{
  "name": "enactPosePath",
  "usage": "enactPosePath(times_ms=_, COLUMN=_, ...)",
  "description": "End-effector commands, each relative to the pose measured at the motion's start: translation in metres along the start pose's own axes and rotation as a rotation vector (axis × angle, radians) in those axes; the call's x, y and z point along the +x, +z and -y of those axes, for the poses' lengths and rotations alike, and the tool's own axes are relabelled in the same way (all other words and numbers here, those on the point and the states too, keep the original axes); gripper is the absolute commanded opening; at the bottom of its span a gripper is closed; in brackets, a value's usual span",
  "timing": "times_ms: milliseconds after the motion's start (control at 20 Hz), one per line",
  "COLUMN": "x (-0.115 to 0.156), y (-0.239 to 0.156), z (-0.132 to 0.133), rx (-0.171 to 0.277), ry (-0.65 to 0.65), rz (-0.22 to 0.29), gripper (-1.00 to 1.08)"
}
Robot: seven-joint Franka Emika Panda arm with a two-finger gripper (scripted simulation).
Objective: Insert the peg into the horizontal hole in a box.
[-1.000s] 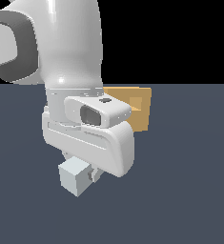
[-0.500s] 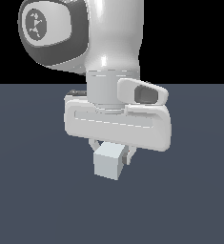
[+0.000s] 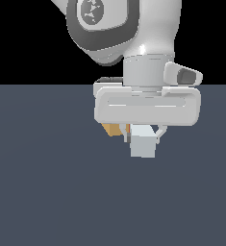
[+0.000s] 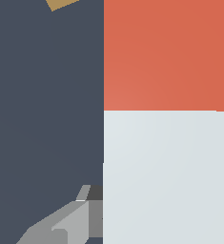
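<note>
My gripper [image 3: 143, 137] is shut on the peg [image 3: 143, 142], whose pale grey-white end face points at the exterior camera just below the white hand. In the wrist view the peg [image 4: 166, 176] fills much of the frame, pale at the gripper and red at its far end [image 4: 166, 55]. One grey finger [image 4: 68, 224] shows beside it. The tan-orange box [image 3: 111, 129] is mostly hidden behind the hand, only a corner showing to the exterior view's left of the peg. A corner of the box [image 4: 61, 4] also peeks in at the wrist view's edge. The hole is hidden.
A dark blue-grey floor [image 3: 47, 192] stretches all around. The white arm and hand [image 3: 148, 103] block much of the exterior view's upper middle.
The arm has swung toward the exterior view's right, carrying the peg with it. The box, fully hidden half a second ago, now shows a corner beside the peg.
</note>
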State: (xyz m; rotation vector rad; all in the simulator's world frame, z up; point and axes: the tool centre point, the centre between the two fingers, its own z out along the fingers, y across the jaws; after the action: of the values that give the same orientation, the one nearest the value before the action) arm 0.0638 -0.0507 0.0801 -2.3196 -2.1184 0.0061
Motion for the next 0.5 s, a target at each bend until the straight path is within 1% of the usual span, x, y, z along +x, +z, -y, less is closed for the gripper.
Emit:
enactPosePath(times_ms=0, x=0.012, y=-0.009, z=-0.014, rx=-0.004, ry=-0.066, rz=0.000, gripper=-1.00)
enactPosePath(times_ms=250, x=0.037, y=-0.020, z=-0.036, rx=-0.004, ry=-0.188, rz=-0.001, gripper=-1.00)
enactPosePath(times_ms=450, x=0.054, y=-0.027, z=-0.048, rx=-0.004, ry=-0.265, rz=-0.001, gripper=-1.00)
